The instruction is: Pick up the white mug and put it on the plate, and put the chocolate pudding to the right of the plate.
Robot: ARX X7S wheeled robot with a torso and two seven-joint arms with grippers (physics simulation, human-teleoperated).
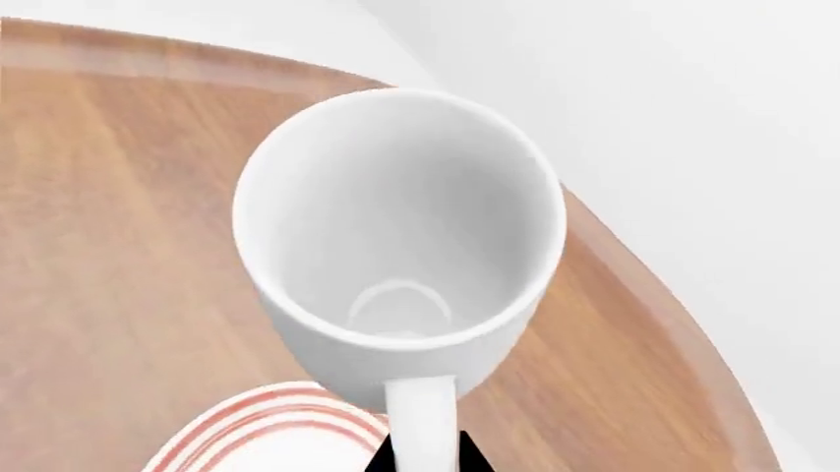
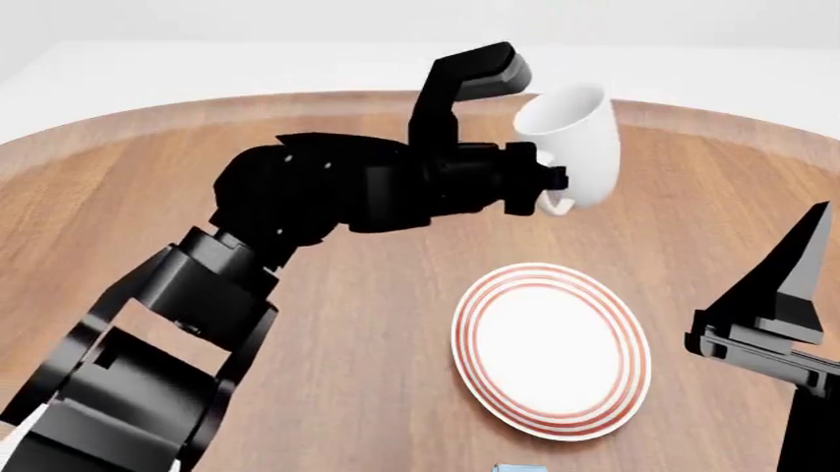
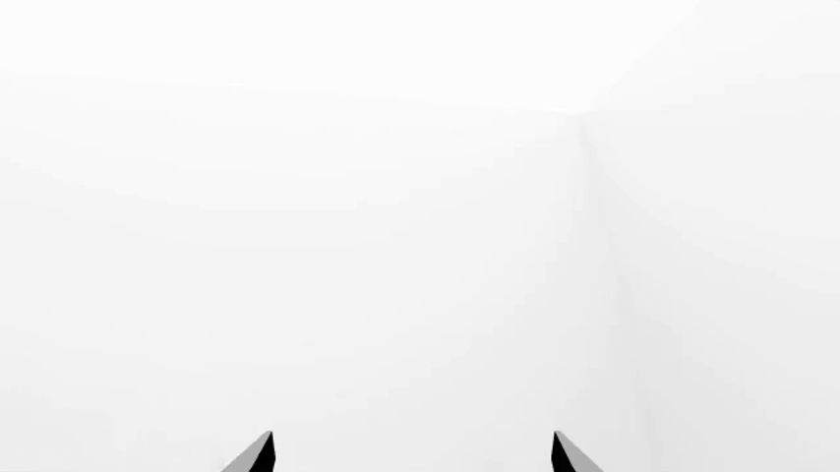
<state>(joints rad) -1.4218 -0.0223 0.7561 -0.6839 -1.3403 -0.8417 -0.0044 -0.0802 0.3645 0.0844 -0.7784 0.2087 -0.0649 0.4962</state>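
A round wooden table carries the plate.

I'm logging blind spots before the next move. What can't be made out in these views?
- Chocolate pudding: head view, cut off by the bottom edge, only a blue sliver shows.
- Left gripper jaws: left wrist view, cut off and hidden behind the white mug handle.
- Plate: left wrist view, mostly cropped.

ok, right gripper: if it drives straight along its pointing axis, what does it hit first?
Nothing close: the right gripper is open and its wrist view shows only blank white wall, no object. Depth is unreadable.
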